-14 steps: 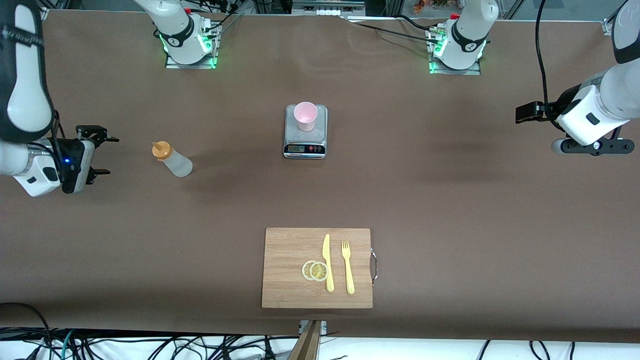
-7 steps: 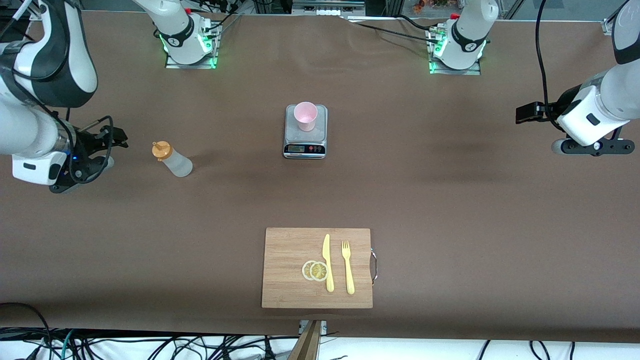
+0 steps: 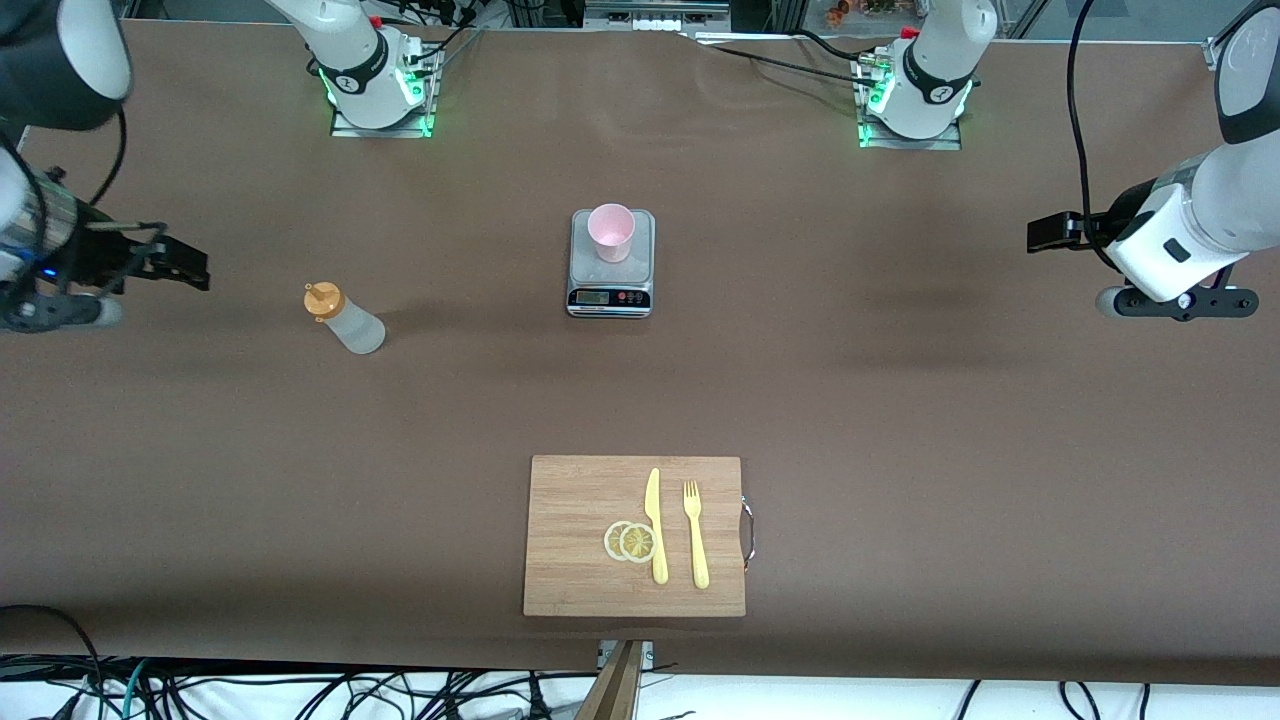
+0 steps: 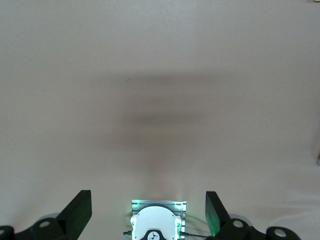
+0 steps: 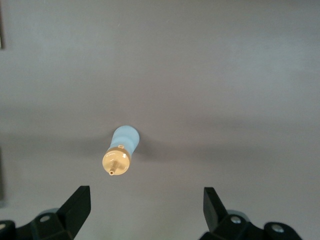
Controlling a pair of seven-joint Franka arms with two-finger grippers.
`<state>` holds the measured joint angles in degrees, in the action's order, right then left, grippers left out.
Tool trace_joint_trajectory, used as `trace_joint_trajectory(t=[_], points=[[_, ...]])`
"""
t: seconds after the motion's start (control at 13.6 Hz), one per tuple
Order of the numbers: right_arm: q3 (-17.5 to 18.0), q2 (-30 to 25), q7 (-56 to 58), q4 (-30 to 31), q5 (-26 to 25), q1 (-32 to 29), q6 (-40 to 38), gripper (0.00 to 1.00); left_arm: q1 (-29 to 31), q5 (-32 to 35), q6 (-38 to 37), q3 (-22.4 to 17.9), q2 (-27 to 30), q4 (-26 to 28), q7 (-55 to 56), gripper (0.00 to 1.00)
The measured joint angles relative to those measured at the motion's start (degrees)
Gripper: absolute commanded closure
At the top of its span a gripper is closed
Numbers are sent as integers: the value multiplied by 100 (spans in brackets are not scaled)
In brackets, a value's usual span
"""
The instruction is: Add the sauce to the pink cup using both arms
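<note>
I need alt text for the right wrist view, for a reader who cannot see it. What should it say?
A whitish sauce bottle with an orange nozzle cap stands upright on the brown table, seen from above. The right claw is open above the table, its two black fingertips apart at the picture's edge and not touching the bottle.

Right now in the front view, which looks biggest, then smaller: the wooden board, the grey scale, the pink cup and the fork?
1. wooden board
2. grey scale
3. fork and pink cup: unsure. The fork looks longer but thinner, and it lies nearer the camera.
</note>
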<state>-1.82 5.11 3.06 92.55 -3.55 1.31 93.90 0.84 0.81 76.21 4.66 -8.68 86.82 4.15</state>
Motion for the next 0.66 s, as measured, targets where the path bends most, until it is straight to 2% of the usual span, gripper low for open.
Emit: trace_joint_trajectory(t=[0.22, 0.51, 0.66], points=[[-156, -114, -28, -240, 23, -48, -80, 0, -13, -6, 4, 32, 0, -19, 0, 0], [-313, -109, -100, -301, 500, -48, -193, 0, -11, -12, 6, 35, -1, -23, 0, 0], [-379, -105, -100, -301, 552, -48, -199, 0, -11, -12, 8, 36, -1, -29, 0, 0]])
